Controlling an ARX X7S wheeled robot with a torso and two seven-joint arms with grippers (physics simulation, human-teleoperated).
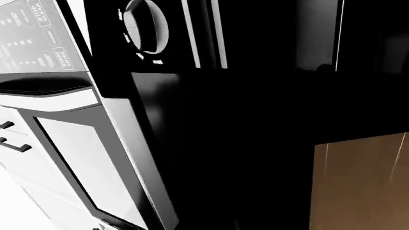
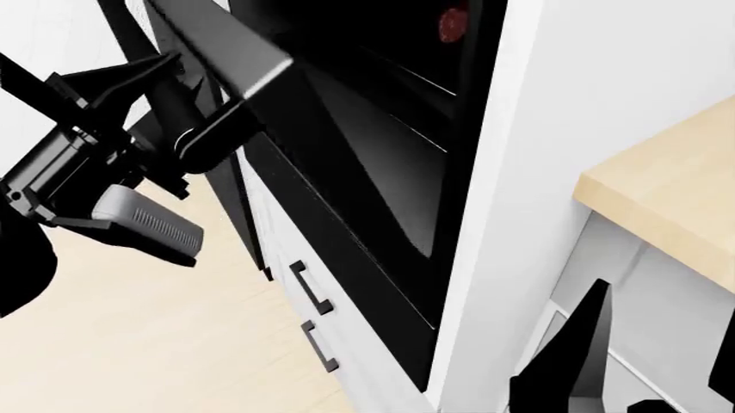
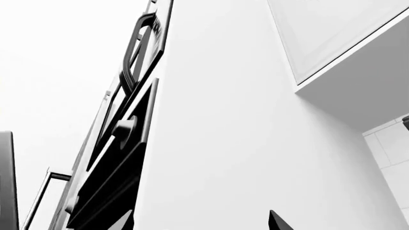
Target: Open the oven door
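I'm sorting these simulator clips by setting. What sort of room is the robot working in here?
Most likely a home kitchen. A built-in black oven door sits in a white cabinet column, with white drawers below, a light wood countertop beside it, and an appliance control panel showing in the left wrist view.

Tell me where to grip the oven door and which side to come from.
Grip the long bar handle along the top edge of the oven door, from the front on the floor side. The bar stands clear of the door face, leaving a gap for fingers. The left gripper is already at it.
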